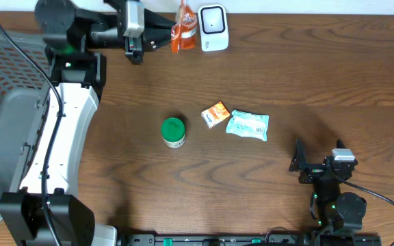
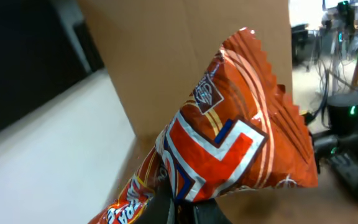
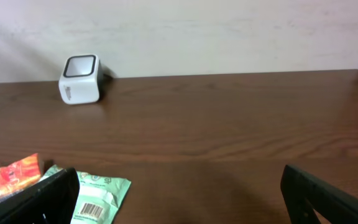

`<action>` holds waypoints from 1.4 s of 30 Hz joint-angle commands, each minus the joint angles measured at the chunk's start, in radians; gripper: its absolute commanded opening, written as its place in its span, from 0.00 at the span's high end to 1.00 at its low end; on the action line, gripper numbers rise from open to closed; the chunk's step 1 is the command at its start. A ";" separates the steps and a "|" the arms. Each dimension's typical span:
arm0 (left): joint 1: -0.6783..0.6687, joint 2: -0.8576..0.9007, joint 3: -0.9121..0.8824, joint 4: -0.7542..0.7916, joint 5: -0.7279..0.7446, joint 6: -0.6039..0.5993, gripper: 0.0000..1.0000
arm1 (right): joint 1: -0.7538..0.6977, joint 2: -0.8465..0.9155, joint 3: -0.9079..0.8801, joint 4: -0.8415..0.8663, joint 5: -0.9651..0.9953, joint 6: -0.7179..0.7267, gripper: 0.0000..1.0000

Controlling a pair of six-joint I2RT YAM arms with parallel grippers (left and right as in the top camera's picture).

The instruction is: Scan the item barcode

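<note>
1. Your left gripper [image 1: 161, 35] clamped one orange snack bag [image 1: 183, 31] at the far edge of the tabletop [image 1: 334, 68], beside one scanner [image 1: 213, 27].
2. Your right gripper [image 1: 298, 162] had its fingers apart, empty.
3. Mid-tabletop lay one green-lidded jar [image 1: 174, 131], one orange packet [image 1: 215, 114] and one pale-green packet [image 1: 247, 126].

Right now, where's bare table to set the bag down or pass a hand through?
Widest bare patch: right of the scanner, down to the right hand. Also the band between scanner and orange packet, and the front strip between jar and right hand. Crowded: jar, orange packet and green pouch mid-table; left hand with the bag by the scanner.
</note>
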 commanded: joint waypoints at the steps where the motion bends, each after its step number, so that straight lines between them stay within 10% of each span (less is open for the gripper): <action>1: 0.003 -0.011 0.008 -0.135 -0.124 -0.021 0.93 | -0.009 -0.002 0.003 -0.009 0.002 0.003 0.01; 14: -0.077 -0.011 0.008 -0.734 -0.929 0.030 0.93 | -0.009 -0.002 0.003 -0.009 0.002 0.003 0.01; 23: -0.265 0.000 0.009 -0.846 -1.332 0.233 0.93 | -0.009 -0.002 0.003 -0.009 0.002 0.003 0.01; 42: -0.298 0.555 0.581 -0.929 -1.389 0.287 0.93 | -0.009 -0.002 0.003 -0.009 0.002 0.003 0.01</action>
